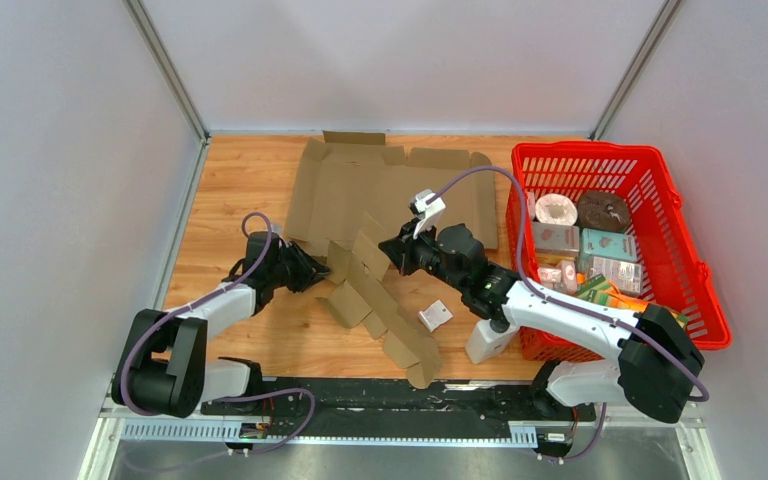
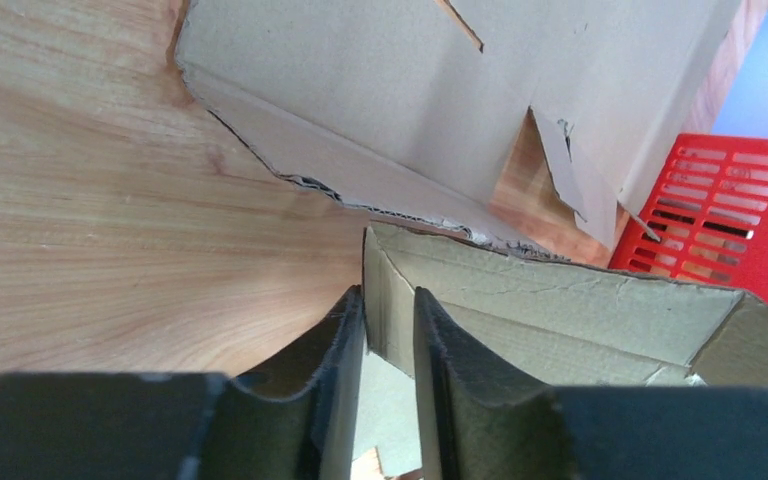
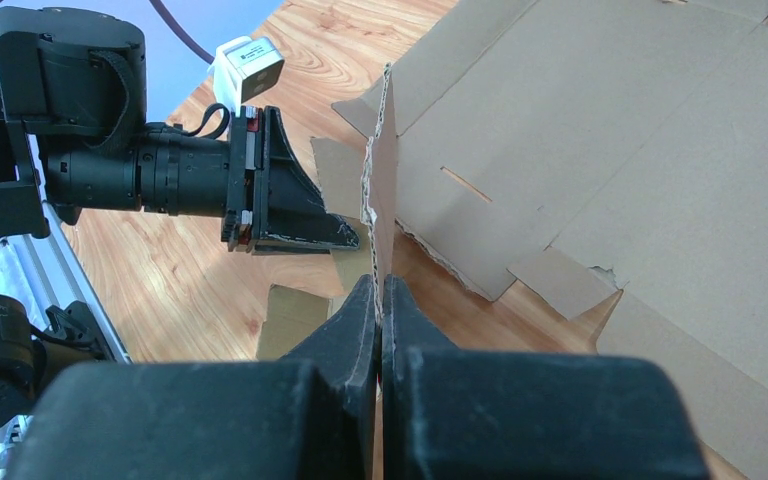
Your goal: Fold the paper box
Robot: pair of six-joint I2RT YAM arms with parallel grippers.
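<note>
The paper box [image 1: 390, 310] is a long strip of unfolded brown cardboard lying slantwise across the middle of the table. Its left end sits in my left gripper [image 1: 317, 272]. In the left wrist view the left gripper [image 2: 388, 292] is closing on an upright flap of the box [image 2: 560, 310], with a narrow gap still showing between the pads. My right gripper [image 1: 392, 250] holds another flap at the strip's far edge. In the right wrist view the right gripper [image 3: 380, 280] is shut tight on that flap [image 3: 382, 190], which stands on edge, with the left gripper [image 3: 345, 240] just beyond it.
A second, larger flat cardboard sheet [image 1: 400, 185] lies at the back of the table, close behind both grippers. A red plastic basket [image 1: 710, 290] with several packets stands at the right. A small white object [image 1: 436, 316] lies on the wood near the right arm.
</note>
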